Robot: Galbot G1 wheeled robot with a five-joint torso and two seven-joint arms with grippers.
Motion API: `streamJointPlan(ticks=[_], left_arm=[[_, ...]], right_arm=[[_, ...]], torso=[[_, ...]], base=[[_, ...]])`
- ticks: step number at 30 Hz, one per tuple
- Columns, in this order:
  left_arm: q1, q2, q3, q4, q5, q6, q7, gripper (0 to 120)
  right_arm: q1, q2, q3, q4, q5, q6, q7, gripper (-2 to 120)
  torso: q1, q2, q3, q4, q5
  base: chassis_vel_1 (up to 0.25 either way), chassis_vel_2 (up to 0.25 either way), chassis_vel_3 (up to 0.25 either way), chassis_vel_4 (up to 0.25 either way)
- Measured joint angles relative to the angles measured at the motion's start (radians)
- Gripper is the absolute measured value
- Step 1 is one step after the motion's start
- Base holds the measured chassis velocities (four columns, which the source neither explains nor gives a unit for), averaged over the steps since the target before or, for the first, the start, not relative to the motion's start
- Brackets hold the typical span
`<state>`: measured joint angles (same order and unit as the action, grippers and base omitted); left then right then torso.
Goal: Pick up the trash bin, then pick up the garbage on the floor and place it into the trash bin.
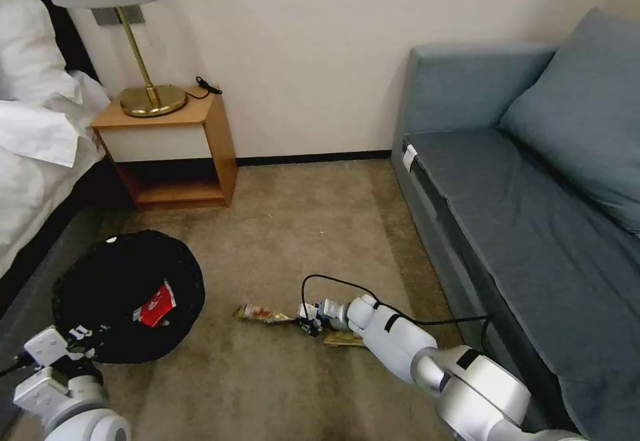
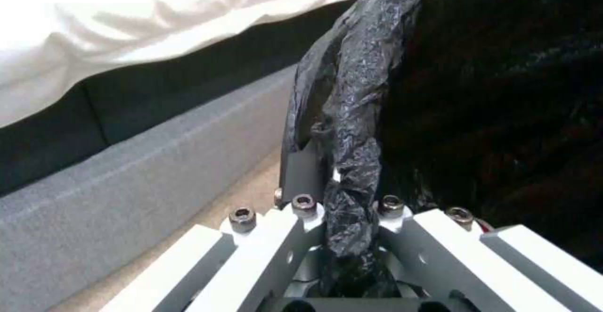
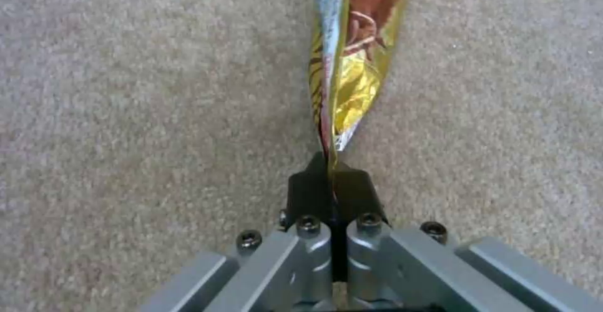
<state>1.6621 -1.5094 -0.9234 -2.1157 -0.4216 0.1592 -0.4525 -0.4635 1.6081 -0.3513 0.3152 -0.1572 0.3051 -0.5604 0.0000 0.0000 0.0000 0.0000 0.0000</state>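
Head view is showing one sofa, one bed, one nightstand carrying one lamp, and one trash bin, all standing on the carpet. The trash bin is sitting low on the floor between the bed and the right arm, in front of the nightstand; its crinkly black bag is covering the rim and interior. One red-and-white wrapper is lying inside it. The left gripper is clamping a bunched fold of the black bag at the bin's near edge, jaws pressed together on the plastic. The right gripper is reaching low over the carpet near the sofa, jaws pinched together on one end of one long brown-yellow snack wrapper, which is stretching away from the fingertips toward the bin. One tan paper piece is lying on the carpet just beside the right arm.
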Motion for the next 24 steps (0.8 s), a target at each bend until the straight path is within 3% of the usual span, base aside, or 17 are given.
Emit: streamJointPlan(ticks=[14, 24], left_arm=[[0.024, 0.003, -0.003, 0.028, 0.006, -0.027, 0.001, 3], [0.055, 0.001, -0.007, 0.043, 0.016, -0.056, 0.002, 3]], right_arm=[[-0.041, 0.000, 0.083, 0.102, 0.006, 0.027, -0.009, 0], [-0.084, 0.000, 0.139, 0.289, 0.089, 0.022, -0.027, 0]], torso=[[0.000, 0.000, 0.000, 0.0000, -0.0002], [0.000, 0.000, 0.000, 0.0000, -0.0001]], base=[[0.000, 0.000, 0.000, 0.000], [0.000, 0.000, 0.000, 0.000]])
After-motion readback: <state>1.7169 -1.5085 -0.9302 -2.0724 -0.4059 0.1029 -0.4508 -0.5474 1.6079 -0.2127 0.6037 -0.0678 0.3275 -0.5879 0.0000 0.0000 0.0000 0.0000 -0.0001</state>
